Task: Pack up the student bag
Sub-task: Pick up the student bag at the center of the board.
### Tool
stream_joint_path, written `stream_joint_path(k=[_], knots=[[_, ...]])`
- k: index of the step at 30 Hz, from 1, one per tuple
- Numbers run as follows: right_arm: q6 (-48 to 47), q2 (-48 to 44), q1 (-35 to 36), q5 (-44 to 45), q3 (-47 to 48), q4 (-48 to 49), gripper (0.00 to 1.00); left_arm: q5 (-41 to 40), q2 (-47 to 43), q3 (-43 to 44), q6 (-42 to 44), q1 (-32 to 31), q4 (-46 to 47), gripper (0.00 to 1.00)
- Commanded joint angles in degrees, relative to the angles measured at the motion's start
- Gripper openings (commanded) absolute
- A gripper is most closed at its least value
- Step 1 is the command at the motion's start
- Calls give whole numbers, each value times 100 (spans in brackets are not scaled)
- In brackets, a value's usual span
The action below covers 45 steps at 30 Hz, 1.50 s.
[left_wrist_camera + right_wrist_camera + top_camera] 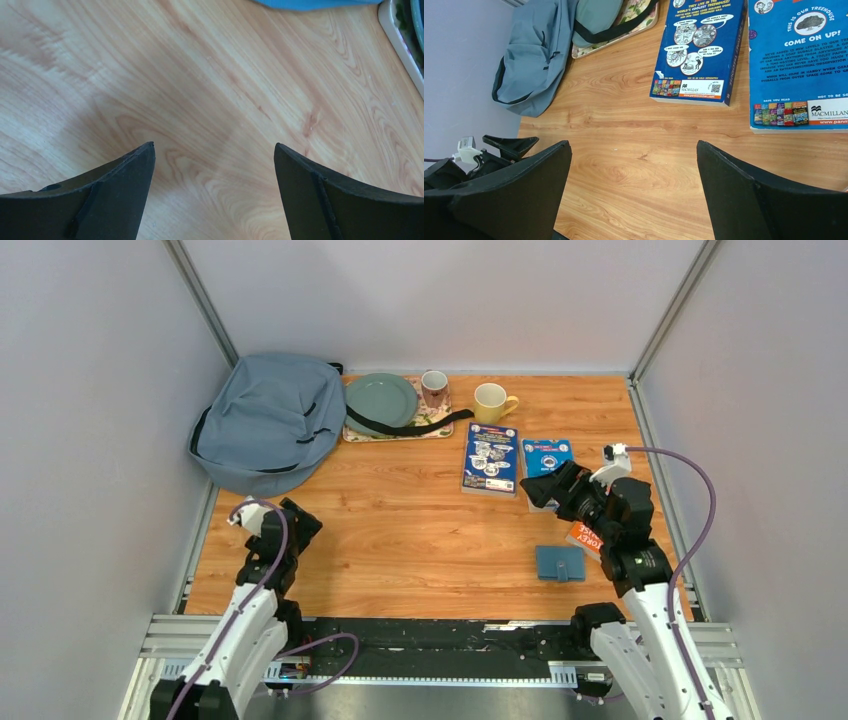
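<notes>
The wooden worktop (400,530) carries the bag (265,420) at its far left corner. Just right of it, along the far edge, lies a floral tray (385,436), then a yellow mug (491,402) standing upright. Right of centre, a dark blue book (490,458) and a lighter blue book (547,456) lie side by side, back covers up. Nearer, a small blue case (560,563) lies flat, with an orange book (585,538) just beside it, partly hidden.

Above the black toothed rail (430,635), the left arm (238,625) and right arm (655,625) share white moulded shells and black joints. A lilac cable (700,510) loops along each. Small white plugs (614,453) top the wrists. Matte black wedge-shaped fingers (112,195) taper to points.
</notes>
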Motion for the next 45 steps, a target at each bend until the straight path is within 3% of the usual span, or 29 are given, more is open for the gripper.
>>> stream_joint_path(k=[1, 5, 7, 10, 16, 20, 27, 37, 43, 45], knots=[[124, -92, 7, -61, 199, 250, 99, -440, 650, 648, 223, 99, 930, 96], [186, -31, 7, -122, 182, 338, 99, -388, 1548, 1405, 749, 450, 1035, 96], [186, 22, 7, -96, 182, 329, 99, 154, 2065, 1834, 970, 880, 1114, 96], [186, 127, 7, -17, 208, 338, 99, 254, 2549, 2188, 831, 1241, 1062, 96], [186, 409, -1, 18, 323, 294, 99, 753, 3314, 2391, 734, 1662, 1334, 96], [248, 488, 7, -43, 287, 391, 98, 1238, 3676, 2478, 856, 1795, 2186, 96], [432, 549, -2, -43, 208, 549, 98, 1239, 4238, 3339, 743, 1822, 1766, 96], [327, 637, 7, 71, 331, 330, 98, 1573, 4493, 3455, 391, 1953, 808, 96], [318, 602, 16, 150, 375, 180, 98, 1818, 4608, 3112, 154, 2129, 816, 63], [327, 576, 7, 167, 401, 128, 98, 1819, 4582, 3068, 49, 2226, 676, 43]])
